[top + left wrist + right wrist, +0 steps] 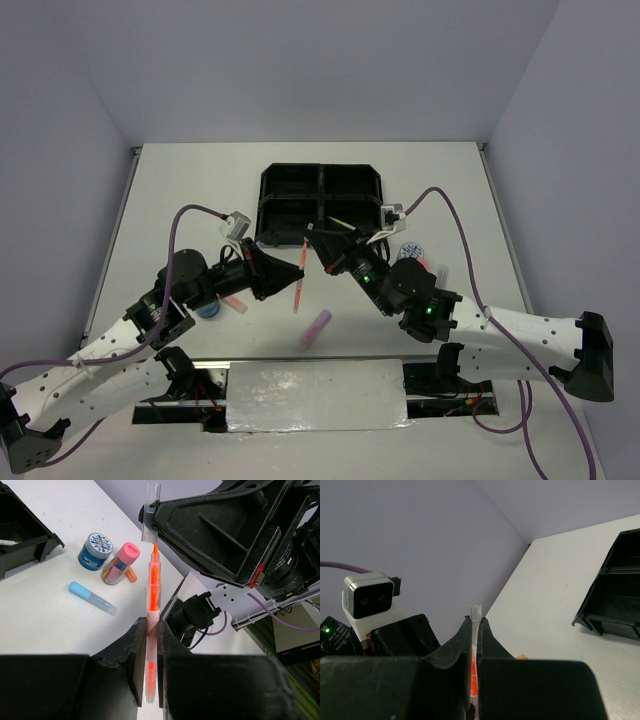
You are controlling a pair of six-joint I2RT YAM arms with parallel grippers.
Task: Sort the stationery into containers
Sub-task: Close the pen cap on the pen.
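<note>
Left hand [152,630] pinches a translucent orange marker [154,587], its clear cap [151,515] pinched by right hand [475,627].

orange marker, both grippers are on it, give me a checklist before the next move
1. left gripper shut on the orange marker: ok
2. right gripper shut on the clear cap: ok
3. cap seated over the tip: not ok, the orange tip shows below it
4. blue jar, pink-capped bottle and light blue marker lie apart from the held marker: ok
5. black tray has room: ok
</note>
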